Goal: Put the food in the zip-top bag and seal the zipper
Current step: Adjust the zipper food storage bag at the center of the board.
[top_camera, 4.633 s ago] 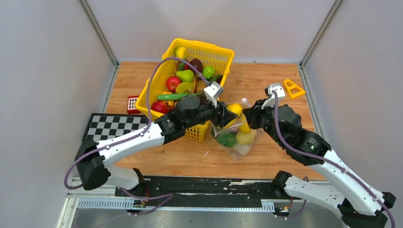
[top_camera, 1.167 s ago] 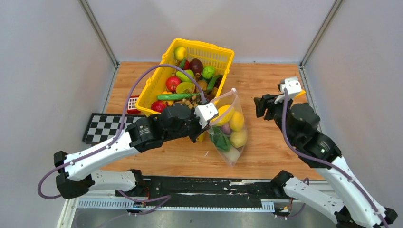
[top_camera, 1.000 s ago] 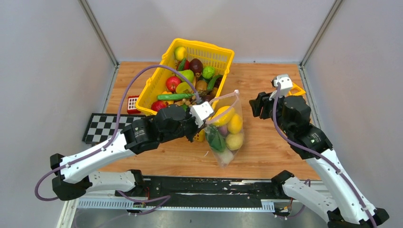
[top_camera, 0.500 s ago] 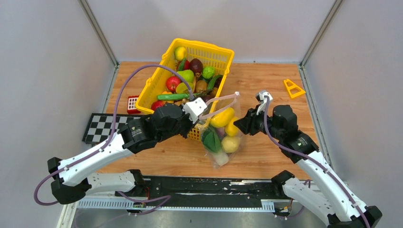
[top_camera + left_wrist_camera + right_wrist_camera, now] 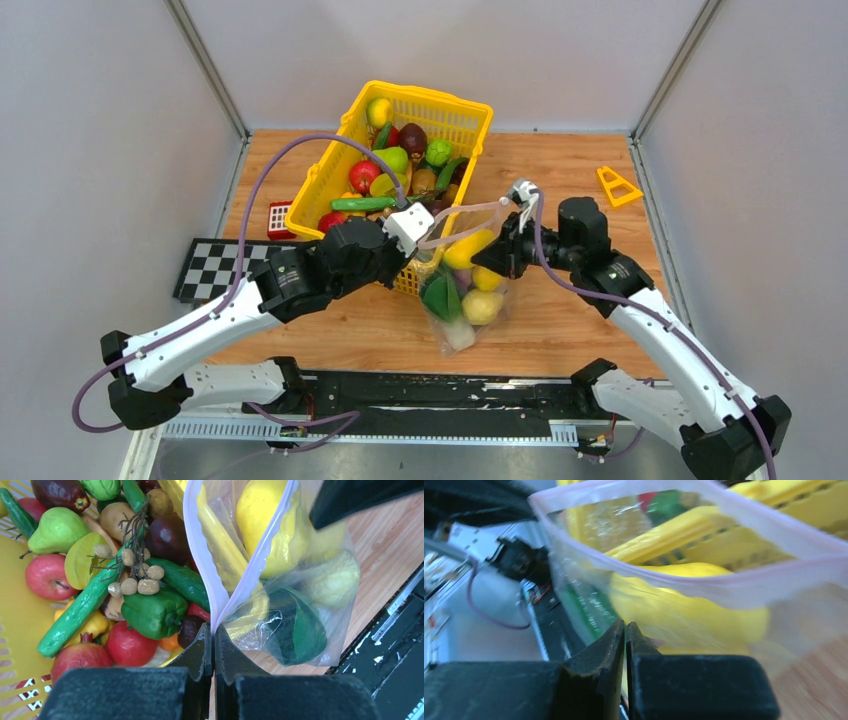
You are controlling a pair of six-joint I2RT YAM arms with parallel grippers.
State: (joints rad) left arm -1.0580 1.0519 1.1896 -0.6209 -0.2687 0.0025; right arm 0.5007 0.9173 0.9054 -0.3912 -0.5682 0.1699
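Note:
The zip-top bag (image 5: 465,290) hangs over the wood in front of the basket, with its mouth gaping. Inside are yellow food (image 5: 468,247) and a green piece (image 5: 440,295). My left gripper (image 5: 424,242) is shut on the left end of the pink zipper (image 5: 460,212). The left wrist view shows the zipper (image 5: 200,555) rising from that gripper (image 5: 213,627). My right gripper (image 5: 488,262) presses on the bag's right side, below the mouth. In the right wrist view its jaws (image 5: 625,625) are closed to a hairline on the clear wall under the zipper (image 5: 704,580). More food (image 5: 365,175) fills the basket.
The yellow lattice basket (image 5: 470,105) stands at the back, left of centre, touching the bag. A red block (image 5: 280,218) and a checkerboard mat (image 5: 235,265) lie to the left. A yellow triangle (image 5: 617,185) lies at the back right. Grey walls close in three sides.
My right arm has swung in from the right to the bag's side and its jaws are almost shut. The left gripper and the bag have drifted slightly left and toward the near edge.

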